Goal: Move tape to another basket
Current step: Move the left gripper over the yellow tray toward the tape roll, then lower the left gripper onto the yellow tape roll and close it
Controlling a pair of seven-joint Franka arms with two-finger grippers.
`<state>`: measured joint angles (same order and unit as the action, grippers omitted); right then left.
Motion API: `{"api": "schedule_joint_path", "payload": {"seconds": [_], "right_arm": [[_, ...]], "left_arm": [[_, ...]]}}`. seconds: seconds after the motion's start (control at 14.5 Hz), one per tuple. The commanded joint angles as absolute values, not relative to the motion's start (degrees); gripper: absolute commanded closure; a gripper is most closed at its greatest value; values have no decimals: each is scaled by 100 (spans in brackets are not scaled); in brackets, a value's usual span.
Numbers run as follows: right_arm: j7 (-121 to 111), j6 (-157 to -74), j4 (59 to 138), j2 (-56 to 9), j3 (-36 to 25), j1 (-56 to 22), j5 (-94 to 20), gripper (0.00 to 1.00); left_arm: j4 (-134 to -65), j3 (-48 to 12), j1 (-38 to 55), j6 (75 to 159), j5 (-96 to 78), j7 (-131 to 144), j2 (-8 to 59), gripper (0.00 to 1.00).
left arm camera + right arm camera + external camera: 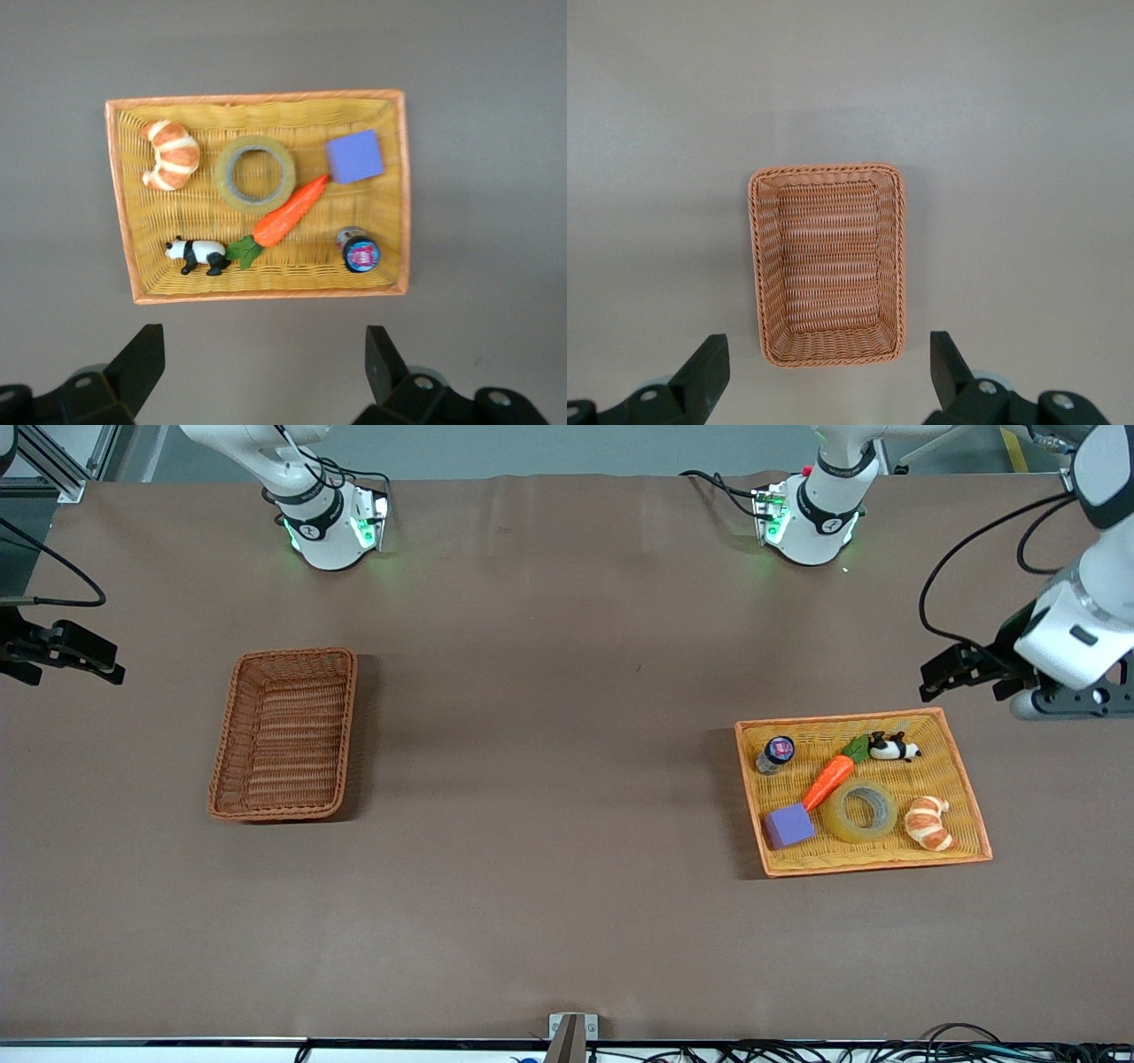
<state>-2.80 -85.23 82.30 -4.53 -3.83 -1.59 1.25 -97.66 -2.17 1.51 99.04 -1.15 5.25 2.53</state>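
Note:
The tape [859, 810] is a yellowish translucent ring lying flat in the yellow tray [952, 775], between a carrot and a croissant. It also shows in the left wrist view [255, 173]. The reddish-brown wicker basket [288, 735] stands empty toward the right arm's end of the table and shows in the right wrist view [828, 266]. My left gripper [930, 677] is open and empty, up over the bare table beside the tray [263, 345]. My right gripper [113, 662] is open and empty, up over the table beside the basket [828, 341].
The tray [159, 217] also holds a croissant [928, 822], an orange carrot [828, 779], a purple block [788, 825], a toy panda [893, 747] and a small dark-capped bottle [776, 753]. Brown table lies between the tray and the basket.

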Motion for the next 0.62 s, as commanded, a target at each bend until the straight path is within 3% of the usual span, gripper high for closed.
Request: {"api": "schedule_joint_path", "payload": {"seconds": [0.0,0.55], "right_arm": [[-246,-8578,8438,-255,-369,-132,26,0],[-246,-8543,8446,-255,-369,-132,26,0]], "left_arm": [[-9668,-228,-104,9879,9,501,737,0],[-9721,-237,-369,11072,589,492,2336,0]]}}
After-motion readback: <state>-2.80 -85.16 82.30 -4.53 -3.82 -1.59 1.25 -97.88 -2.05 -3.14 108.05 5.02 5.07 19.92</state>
